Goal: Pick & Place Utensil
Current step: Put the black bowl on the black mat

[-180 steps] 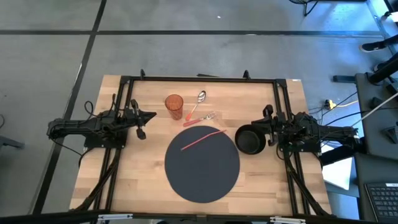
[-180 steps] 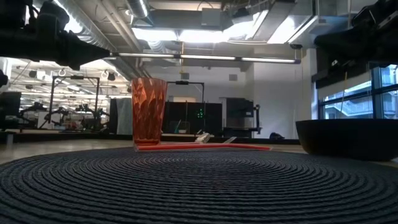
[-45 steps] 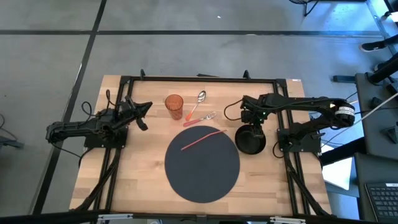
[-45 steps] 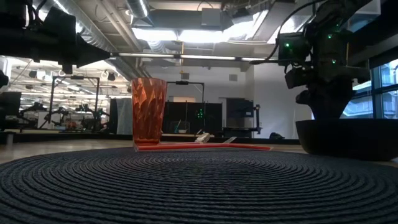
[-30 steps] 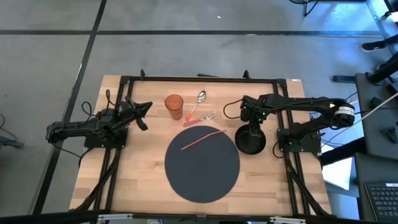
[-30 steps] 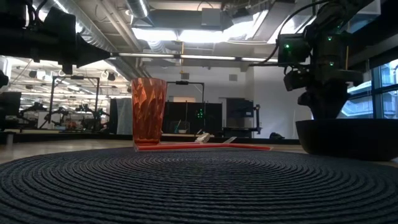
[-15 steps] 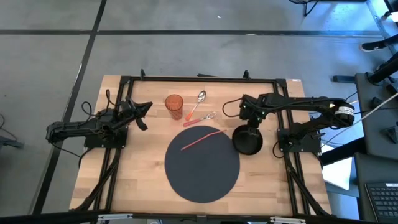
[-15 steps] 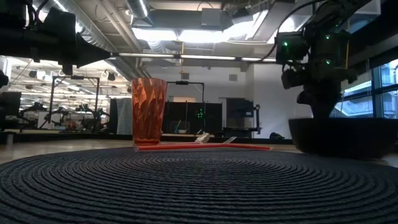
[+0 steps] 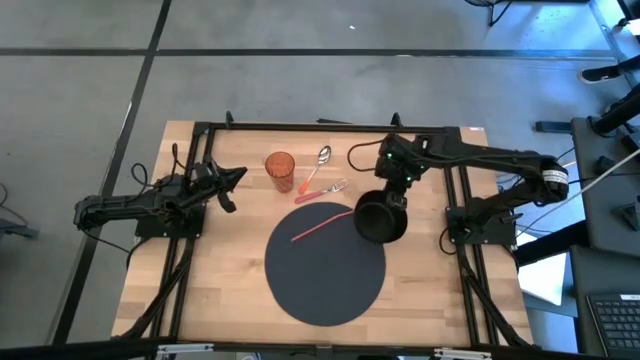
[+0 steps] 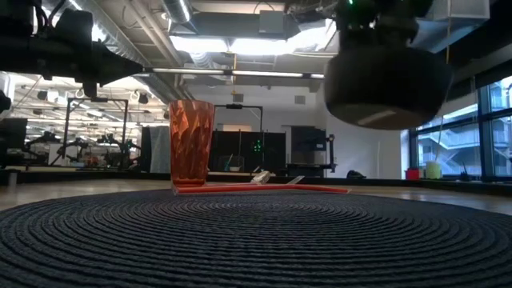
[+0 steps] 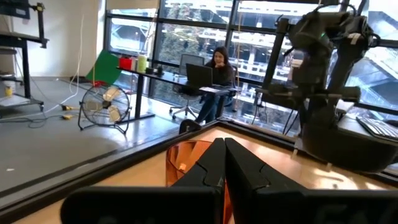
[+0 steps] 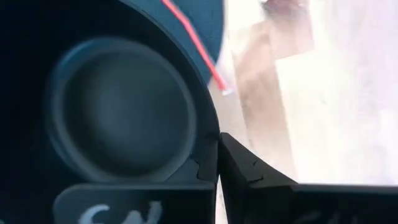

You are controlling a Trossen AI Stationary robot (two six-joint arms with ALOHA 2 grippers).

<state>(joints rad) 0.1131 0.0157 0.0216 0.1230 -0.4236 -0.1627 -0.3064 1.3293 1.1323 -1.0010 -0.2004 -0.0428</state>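
One moment on, I am seeing the right gripper (image 9: 392, 195) clenching the black bowl's (image 9: 380, 219) rim, lifting it off the table toward the round mat (image 9: 325, 262), while the utensils (image 9: 320, 172) are lying untouched beside the orange cup (image 9: 281, 170) and the left gripper (image 9: 228, 180) is waiting, pinched closed.

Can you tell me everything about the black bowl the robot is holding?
The black bowl is round, deep and dark all over, with a matte look, perhaps plastic, and looks empty inside. The right gripper is shut on its rim. In the low view the bowl hangs in the air, clear of the table. From above it sits over the right edge of the round dark placemat.
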